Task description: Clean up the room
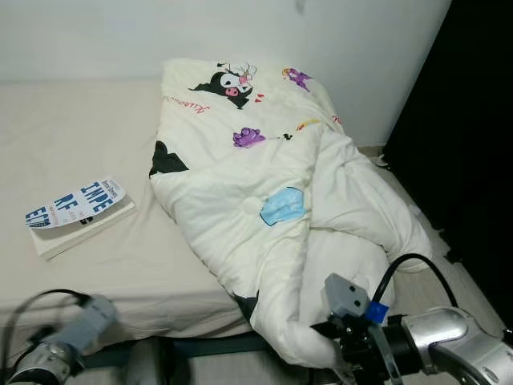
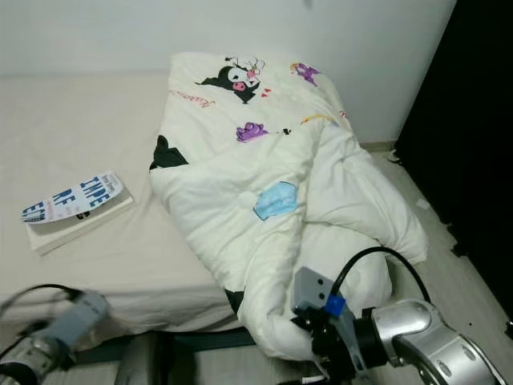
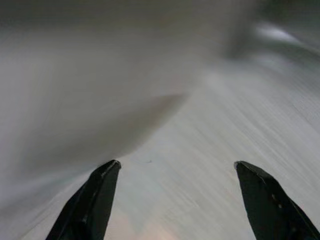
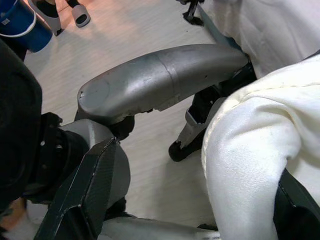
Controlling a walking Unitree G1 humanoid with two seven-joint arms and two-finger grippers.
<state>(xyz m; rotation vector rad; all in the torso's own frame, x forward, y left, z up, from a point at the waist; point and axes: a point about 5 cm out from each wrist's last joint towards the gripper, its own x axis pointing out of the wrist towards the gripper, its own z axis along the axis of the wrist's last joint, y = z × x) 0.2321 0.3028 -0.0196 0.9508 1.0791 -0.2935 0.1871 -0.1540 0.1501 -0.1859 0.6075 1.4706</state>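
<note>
We are holding the right end effector (image 4: 200, 200) spread around the comforter (image 1: 272, 208) corner hanging off the bed (image 1: 96, 136); closing carelessly, the thick fabric may slip out. The left end effector (image 3: 177, 200) is hanging apart.

Bed (image 1: 96, 136) w/ beige sheet runs along a white wall. Cream comforter (image 1: 264, 184) w/ cartoon prints lies bunched diagonally on the bed's right half; its near corner hangs over the front edge. Light blue printed patch shows on the comforter, mid-fold. Book (image 1: 78, 215) w/ blue lettering lies flat on the sheet, well apart to the left. Right arm (image 1: 449, 341) at bottom right, wrist end touching the hanging corner. Left arm (image 1: 60, 341) low at bottom left, blurred.
</note>
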